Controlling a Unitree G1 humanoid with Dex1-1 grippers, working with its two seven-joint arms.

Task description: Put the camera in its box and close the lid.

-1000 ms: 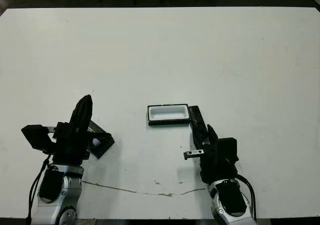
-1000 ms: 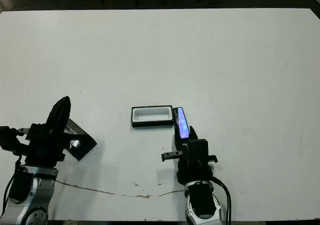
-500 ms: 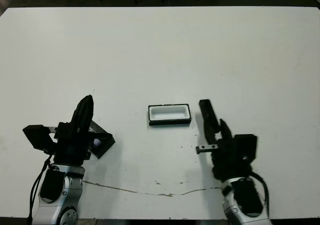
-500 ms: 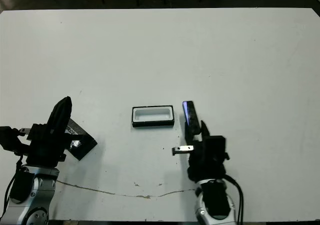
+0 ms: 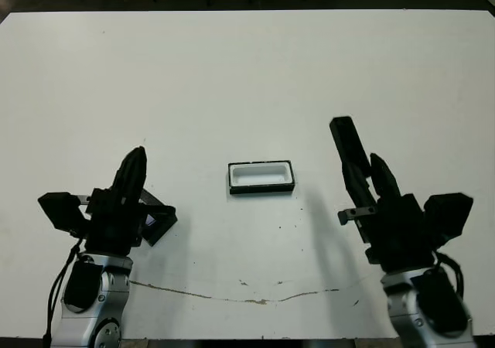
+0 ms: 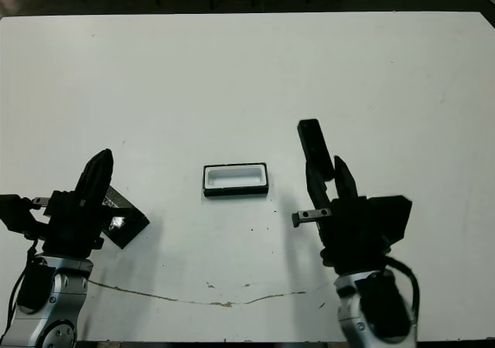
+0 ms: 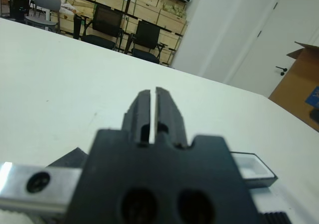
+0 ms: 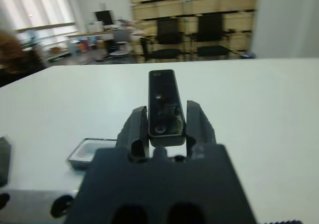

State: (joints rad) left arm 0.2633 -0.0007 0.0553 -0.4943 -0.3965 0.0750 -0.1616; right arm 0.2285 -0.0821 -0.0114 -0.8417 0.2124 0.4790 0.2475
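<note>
One white table (image 5: 247, 69), faint brown streak near front edge. Two black two-finger grippers: right gripper (image 5: 363, 170) raised over table, fingers clamped on one slim black bar camera (image 8: 164, 104) (well right of box); left gripper (image 7: 149, 112) fingers together, empty. One flat black lid (image 6: 124, 223) with silvery patch under left gripper. One black-rimmed, white-lined shallow box (image 5: 261, 177) mid-table, open, nothing inside.
</note>
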